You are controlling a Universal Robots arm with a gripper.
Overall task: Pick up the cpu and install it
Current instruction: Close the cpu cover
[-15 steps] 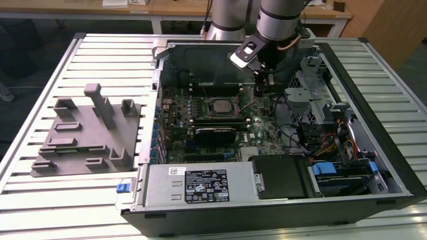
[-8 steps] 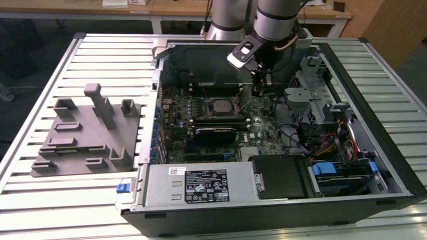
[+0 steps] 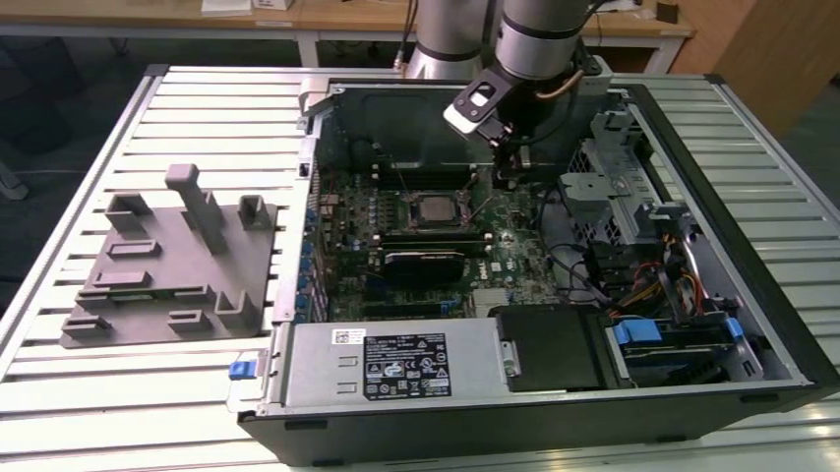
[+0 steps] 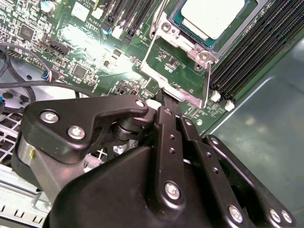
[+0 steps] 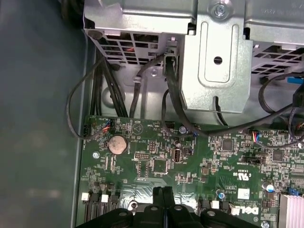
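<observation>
The cpu (image 4: pixel 212 16), a pale silvery square chip, lies in the dark metal-framed socket (image 4: pixel 176 71) on the green motherboard (image 5: pixel 156 166). In the exterior view the cpu (image 3: pixel 434 208) sits mid-board inside the open computer case. My gripper (image 3: pixel 509 175) hangs just to the exterior view's right of the socket, low over the board. Its black fingers (image 4: pixel 166 118) are pressed together with nothing between them. In the first wrist view the gripper (image 5: pixel 164 194) tips meet over the board's edge, apart from the cpu.
A big grey fixture block (image 3: pixel 171 261) stands on the slatted table at the exterior view's left. Inside the case are a metal drive cage (image 5: pixel 216 57), black cables (image 5: pixel 171 90), memory slots (image 4: pixel 256 47), a coin cell (image 5: pixel 117 144) and the power supply (image 3: pixel 393 364).
</observation>
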